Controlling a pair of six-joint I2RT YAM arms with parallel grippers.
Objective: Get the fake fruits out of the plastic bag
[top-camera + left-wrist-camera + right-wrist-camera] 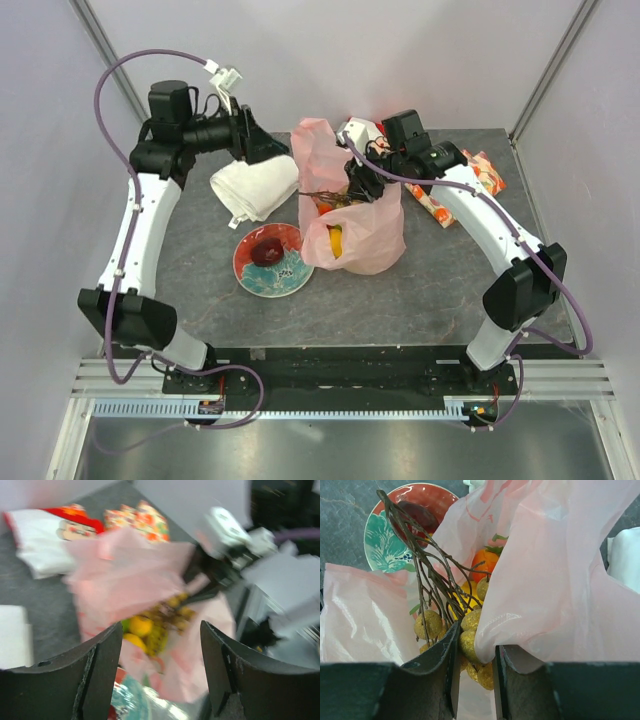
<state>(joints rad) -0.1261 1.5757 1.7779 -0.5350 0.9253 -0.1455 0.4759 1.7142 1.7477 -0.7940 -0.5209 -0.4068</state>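
Note:
The pale pink plastic bag [372,238] stands in the middle of the table with its mouth up. My right gripper [475,655] reaches into that mouth and is shut on the brownish grape bunch [470,642], with a fold of bag film caught against one finger. An orange [487,560] and yellow pieces [141,626] lie deeper in the bag. A dark red plum [267,247] rests on the red plate [262,285]. My left gripper [275,150] hovers open by the bag's upper left, holding nothing; its view is blurred.
A folded white cloth [255,185] lies left of the bag, behind the plate. An orange-patterned cloth [470,185] sits at the back right under my right arm. A white cartoon-print cloth [45,540] lies behind the bag. Grey walls close in the table's back.

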